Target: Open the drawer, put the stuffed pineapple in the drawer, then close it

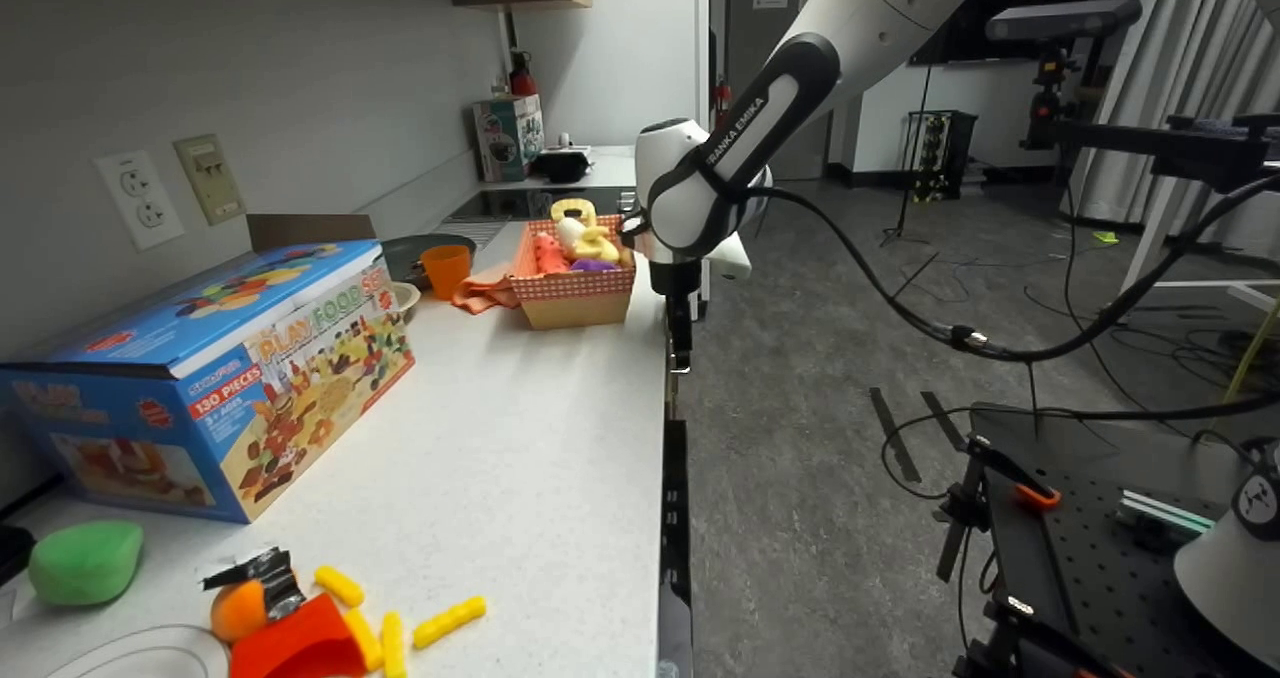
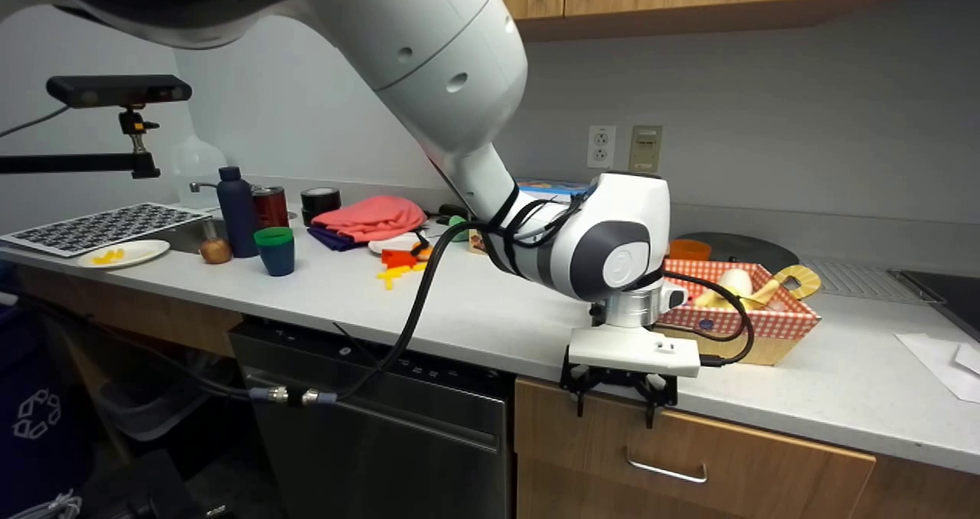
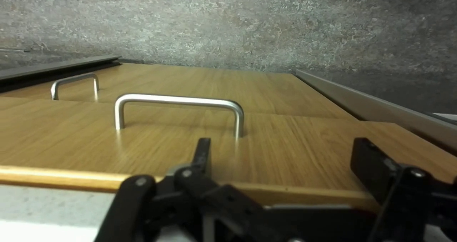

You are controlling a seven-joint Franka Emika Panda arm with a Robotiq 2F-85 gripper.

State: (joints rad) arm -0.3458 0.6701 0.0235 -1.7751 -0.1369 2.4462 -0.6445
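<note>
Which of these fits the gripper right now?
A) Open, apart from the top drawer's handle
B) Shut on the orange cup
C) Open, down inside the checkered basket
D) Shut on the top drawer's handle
A: the wrist view shows the gripper with its jaws wide apart and the top drawer's handle untouched, and an exterior view shows a gap between the two.

- Brown wood grain runs across the drawer (image 2: pixel 754 458), its handle (image 3: pixel 178 99) silver.
- White and black mark the arm (image 2: pixel 452 52); the gripper (image 2: pixel 615 419) is black.
- Red-and-white gingham trims the tan basket (image 1: pixel 576 310).
- Black-and-white checks cover a board (image 2: pixel 99 228).
- A box (image 1: pixel 225 378) shows blue; a cloth (image 2: pixel 375 217), coral pink.
</note>
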